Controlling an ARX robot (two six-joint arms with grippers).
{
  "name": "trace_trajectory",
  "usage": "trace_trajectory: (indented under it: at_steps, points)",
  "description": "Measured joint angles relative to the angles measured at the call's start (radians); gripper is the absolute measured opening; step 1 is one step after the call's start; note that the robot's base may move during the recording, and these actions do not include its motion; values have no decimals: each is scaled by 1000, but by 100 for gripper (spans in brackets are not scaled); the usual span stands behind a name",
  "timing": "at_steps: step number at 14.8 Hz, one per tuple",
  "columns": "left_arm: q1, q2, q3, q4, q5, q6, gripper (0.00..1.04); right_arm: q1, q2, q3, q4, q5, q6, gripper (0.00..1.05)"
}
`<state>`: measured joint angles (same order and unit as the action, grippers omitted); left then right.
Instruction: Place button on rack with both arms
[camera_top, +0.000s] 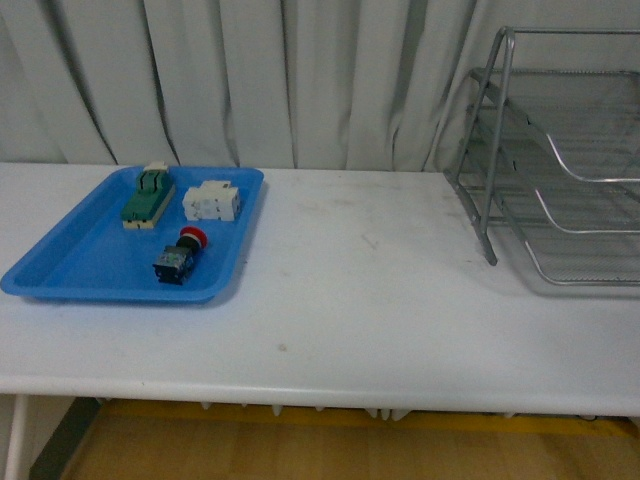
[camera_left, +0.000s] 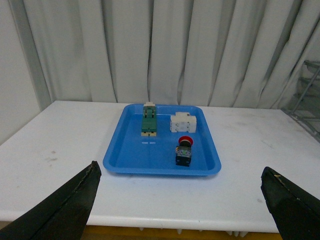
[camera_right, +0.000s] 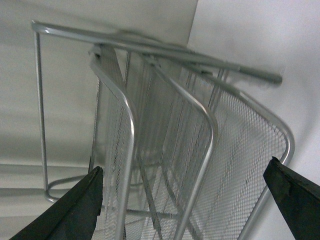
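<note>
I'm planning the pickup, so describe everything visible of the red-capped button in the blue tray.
The button has a round red cap on a dark, blocky black-blue body. It lies on its side on the floor of the blue tray, cap toward the curtain, near the tray's front edge. Only the tray touches it; the white component sits apart behind it.

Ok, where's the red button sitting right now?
In the front view the button lies in the blue tray at far left, near its front edge, just in front of the white component.
</note>
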<state>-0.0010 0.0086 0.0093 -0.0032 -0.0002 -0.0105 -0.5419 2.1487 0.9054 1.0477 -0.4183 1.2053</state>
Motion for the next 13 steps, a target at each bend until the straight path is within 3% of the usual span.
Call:
trace_trajectory:
  at_steps: [5,9,13]
  points:
    - [0,0,0,0,0,0,98,144,59,-10,68,38,81,98]
    - [0,0,0,0,0,0,98,175,91,-43,108,45,76,98]
    - [0,0,0,0,0,0,98,175,137,18,37,47,48,98]
